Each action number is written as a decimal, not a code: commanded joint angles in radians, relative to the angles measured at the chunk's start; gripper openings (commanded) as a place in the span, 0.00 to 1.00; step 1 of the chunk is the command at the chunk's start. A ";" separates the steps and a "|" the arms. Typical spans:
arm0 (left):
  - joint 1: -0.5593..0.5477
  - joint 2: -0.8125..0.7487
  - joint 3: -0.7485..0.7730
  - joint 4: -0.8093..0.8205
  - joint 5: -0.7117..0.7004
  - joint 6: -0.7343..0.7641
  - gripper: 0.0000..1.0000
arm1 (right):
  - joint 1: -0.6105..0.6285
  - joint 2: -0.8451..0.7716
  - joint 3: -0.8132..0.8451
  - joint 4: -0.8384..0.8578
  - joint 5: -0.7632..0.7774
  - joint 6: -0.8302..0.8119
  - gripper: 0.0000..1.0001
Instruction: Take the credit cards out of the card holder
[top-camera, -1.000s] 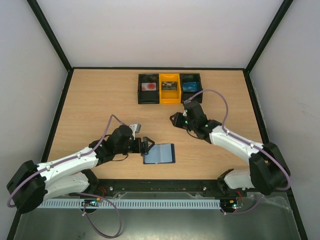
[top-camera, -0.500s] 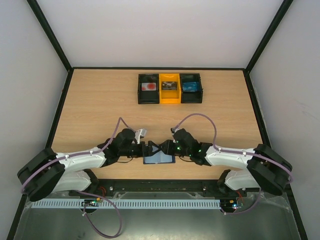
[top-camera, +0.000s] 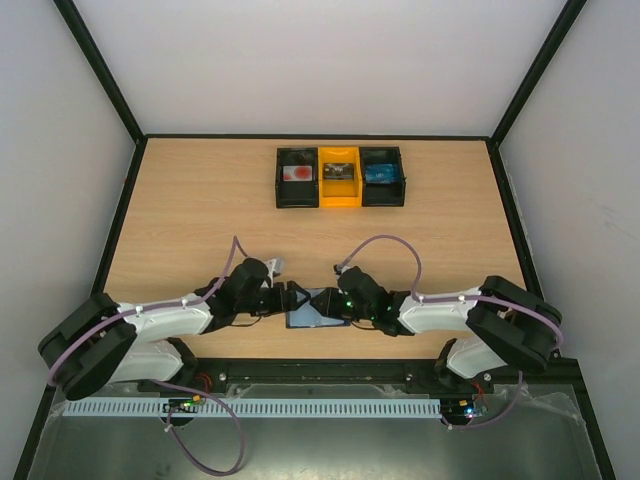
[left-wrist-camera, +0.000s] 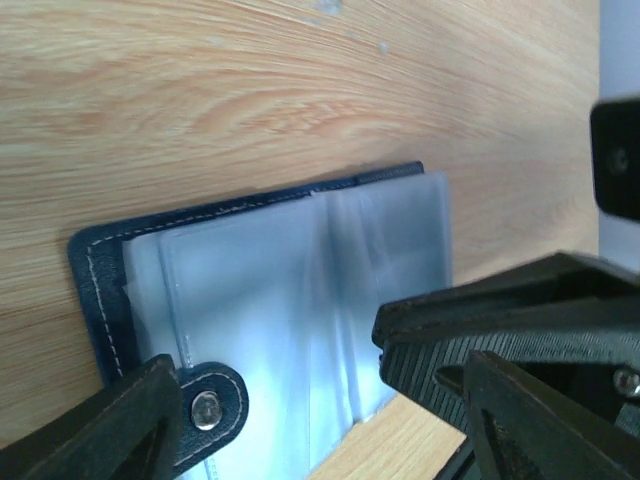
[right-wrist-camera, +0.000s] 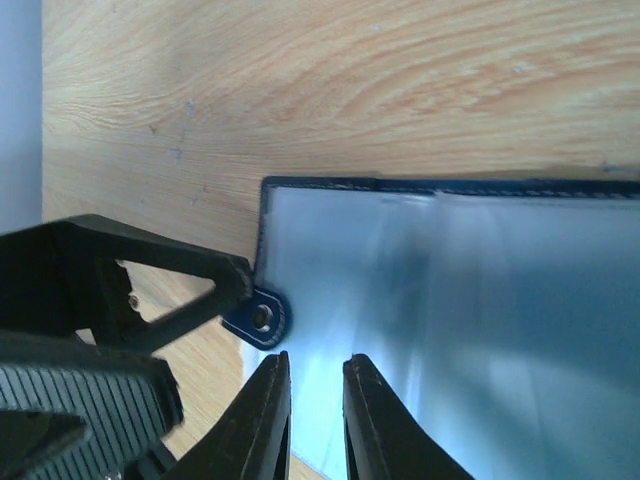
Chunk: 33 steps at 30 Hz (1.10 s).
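Observation:
The card holder (top-camera: 322, 318) lies open near the front edge, navy rim up and pale grey-blue pockets (left-wrist-camera: 290, 300) showing. My left gripper (top-camera: 292, 297) stands open at its left edge, fingers either side of the snap tab (left-wrist-camera: 205, 410). From the right, my right gripper (top-camera: 324, 300) reaches over the pockets (right-wrist-camera: 450, 330). Its jaws are nearly together, with a narrow gap and nothing seen in it (right-wrist-camera: 315, 368). A bright blue card (top-camera: 381, 173) lies in the far right box. I cannot make out any credit cards inside the pockets.
Three small boxes stand in a row at the back: black (top-camera: 297, 177), yellow (top-camera: 339, 176) and black (top-camera: 383, 176), each with something in it. The two grippers sit very close together over the card holder; the left finger (right-wrist-camera: 150, 285) shows in the right wrist view.
My right arm has swung down from the boxes to the card holder and now faces the left gripper. Its jaws have narrowed. The left gripper stays at the tab edge.

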<state>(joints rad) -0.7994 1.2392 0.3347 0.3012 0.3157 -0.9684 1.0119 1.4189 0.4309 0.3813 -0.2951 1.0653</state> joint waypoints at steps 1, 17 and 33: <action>0.011 -0.012 -0.010 -0.074 -0.049 0.030 0.74 | 0.020 0.035 -0.026 0.046 0.037 0.015 0.16; 0.011 -0.028 0.103 -0.406 -0.236 0.089 0.44 | 0.056 0.069 -0.064 0.021 0.132 0.016 0.13; 0.014 0.077 0.022 -0.096 -0.009 -0.015 0.24 | 0.090 0.071 -0.069 0.030 0.166 0.018 0.14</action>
<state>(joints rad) -0.7902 1.2808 0.3851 0.0700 0.1997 -0.9367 1.0866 1.4868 0.3832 0.4431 -0.1715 1.0817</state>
